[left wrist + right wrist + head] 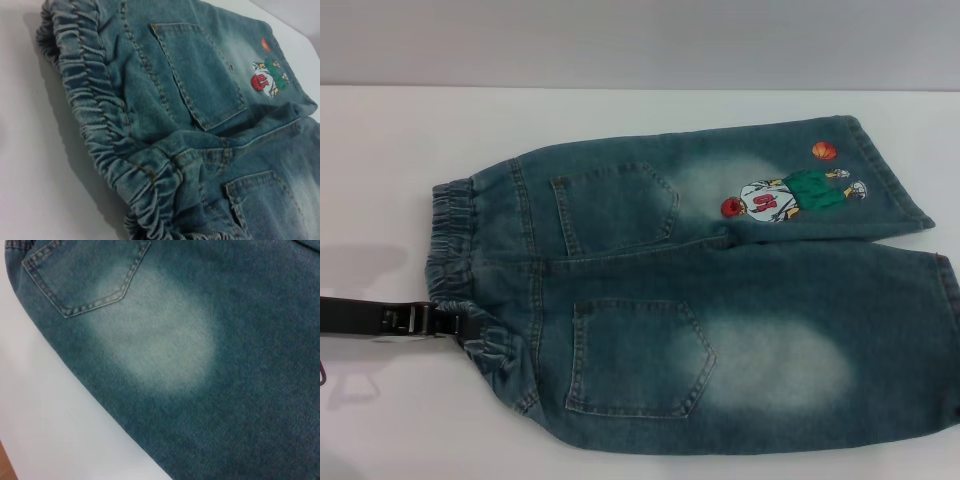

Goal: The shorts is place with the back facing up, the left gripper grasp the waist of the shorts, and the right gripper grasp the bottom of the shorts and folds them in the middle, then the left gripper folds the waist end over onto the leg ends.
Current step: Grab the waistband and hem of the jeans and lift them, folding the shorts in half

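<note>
The shorts [720, 300] lie flat on the white table, back up, with two patch pockets showing. Their gathered waist [455, 240] is at the left and the leg ends point right. The far leg hem [895, 170] runs beside the embroidered player [785, 198]; the near leg hem [950, 290] reaches the picture's right edge. My left gripper [460, 325] comes in low from the left and is shut on the near end of the waist, where the band is bunched. The left wrist view shows the crumpled waist [95, 110] close up. The right wrist view shows a pale patch on the near leg [165, 350] and part of a back pocket. The right gripper is out of view.
Bare white table [400, 150] surrounds the shorts at the left, behind and along the front. A grey wall rises behind the table's far edge. The table's near edge and a strip of brown floor [4, 467] show in the right wrist view.
</note>
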`<state>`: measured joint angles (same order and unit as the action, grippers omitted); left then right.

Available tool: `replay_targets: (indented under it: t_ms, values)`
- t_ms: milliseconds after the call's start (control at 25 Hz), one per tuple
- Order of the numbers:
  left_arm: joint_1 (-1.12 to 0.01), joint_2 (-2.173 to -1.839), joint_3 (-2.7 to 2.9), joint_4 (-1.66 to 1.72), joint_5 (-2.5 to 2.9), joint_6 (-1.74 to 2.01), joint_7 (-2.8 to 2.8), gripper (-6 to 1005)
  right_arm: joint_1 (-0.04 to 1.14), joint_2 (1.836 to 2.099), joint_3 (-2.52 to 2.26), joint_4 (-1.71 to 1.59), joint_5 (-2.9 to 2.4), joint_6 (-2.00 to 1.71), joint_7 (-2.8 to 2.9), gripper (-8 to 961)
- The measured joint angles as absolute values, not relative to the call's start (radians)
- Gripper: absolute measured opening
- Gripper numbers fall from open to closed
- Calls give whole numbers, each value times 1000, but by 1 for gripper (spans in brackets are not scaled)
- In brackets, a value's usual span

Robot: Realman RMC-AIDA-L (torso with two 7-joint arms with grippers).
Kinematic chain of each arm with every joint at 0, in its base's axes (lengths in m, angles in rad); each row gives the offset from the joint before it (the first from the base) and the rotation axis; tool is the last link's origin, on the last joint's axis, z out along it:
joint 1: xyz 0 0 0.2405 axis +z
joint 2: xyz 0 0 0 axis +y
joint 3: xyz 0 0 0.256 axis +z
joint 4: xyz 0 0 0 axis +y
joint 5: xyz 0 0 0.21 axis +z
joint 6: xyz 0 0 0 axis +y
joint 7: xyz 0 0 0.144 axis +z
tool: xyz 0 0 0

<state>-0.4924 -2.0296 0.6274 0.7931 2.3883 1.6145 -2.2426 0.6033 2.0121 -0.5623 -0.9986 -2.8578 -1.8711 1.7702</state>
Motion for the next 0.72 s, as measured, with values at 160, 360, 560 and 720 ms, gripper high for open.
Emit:
replay_targets:
  t_ms: [160, 360, 560, 720]
  values:
    - [-492, -2029, 627, 793, 2389, 1618, -2244, 45, 606, 2013, -564, -998, -2858, -1871, 1770, 666]
    - [-492, -2029, 627, 793, 2390, 1617, -2244, 45, 604, 2028, -580, -989, -2858, -1868, 1768, 662]
    - [-495, -2029, 627, 793, 2390, 1617, -2245, 45, 596, 2052, -611, -994, -2858, -1866, 1762, 658]
    - [-498, -2029, 627, 793, 2390, 1619, -2245, 45, 595, 2053, -611, -998, -2850, -1870, 1758, 655]
